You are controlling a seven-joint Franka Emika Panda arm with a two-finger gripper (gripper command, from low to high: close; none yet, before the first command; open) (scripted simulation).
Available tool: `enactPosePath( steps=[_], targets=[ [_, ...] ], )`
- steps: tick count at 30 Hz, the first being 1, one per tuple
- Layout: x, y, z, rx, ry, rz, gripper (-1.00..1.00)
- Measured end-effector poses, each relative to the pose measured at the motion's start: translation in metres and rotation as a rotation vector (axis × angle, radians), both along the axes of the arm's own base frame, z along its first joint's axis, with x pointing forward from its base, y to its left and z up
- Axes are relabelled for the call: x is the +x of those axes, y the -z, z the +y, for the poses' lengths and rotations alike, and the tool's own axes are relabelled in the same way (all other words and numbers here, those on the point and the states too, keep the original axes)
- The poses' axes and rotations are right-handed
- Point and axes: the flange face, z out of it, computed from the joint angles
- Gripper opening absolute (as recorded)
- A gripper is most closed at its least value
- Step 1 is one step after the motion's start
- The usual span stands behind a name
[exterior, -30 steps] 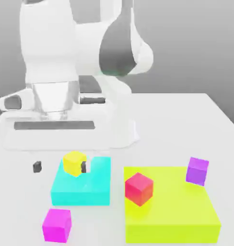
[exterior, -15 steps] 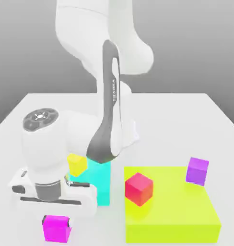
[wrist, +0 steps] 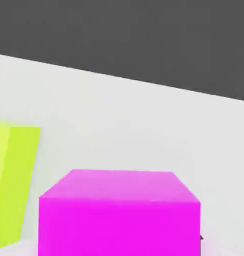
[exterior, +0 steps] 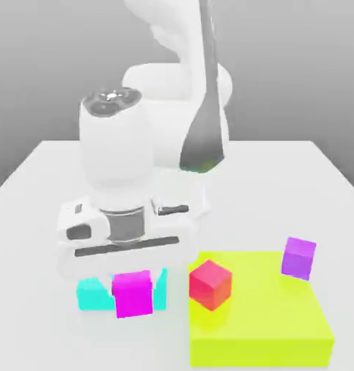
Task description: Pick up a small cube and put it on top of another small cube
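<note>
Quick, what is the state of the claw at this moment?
Claw: closed on the magenta cube, which it holds above the table, in front of the cyan block.

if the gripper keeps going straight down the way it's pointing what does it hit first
Probably the cyan block. The gripper points down, shut on the magenta cube, and that cube's underside would likely meet the cyan block or the table beside it; depth is unclear.

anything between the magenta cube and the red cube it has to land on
Nothing visible. The magenta cube hangs in the shut gripper, in front of the cyan block. The red cube sits on the yellow slab with its top bare; the purple cube stands beyond it.
</note>
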Motion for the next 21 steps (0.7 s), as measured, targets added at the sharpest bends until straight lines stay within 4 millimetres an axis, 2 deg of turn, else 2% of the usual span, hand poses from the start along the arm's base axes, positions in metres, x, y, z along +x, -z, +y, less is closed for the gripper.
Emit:
enactPosePath(
  steps=[6,8,11,12,18,21],
  targets=[
    [-0.038,-0.046,0.063,-0.017,-0.33,-0.008,-1.0],
    [-0.042,-0.033,0.071,-0.021,-0.372,-0.01,-1.0],
    [-0.044,0.002,0.073,-0.024,-0.383,-0.01,-1.0],
    [-0.045,0.01,0.073,-0.024,-0.384,-0.01,1.0],
    [-0.045,0.013,0.073,-0.025,-0.385,-0.011,1.0],
    [-0.044,-0.011,0.073,-0.024,-0.386,-0.011,1.0]
  ],
)
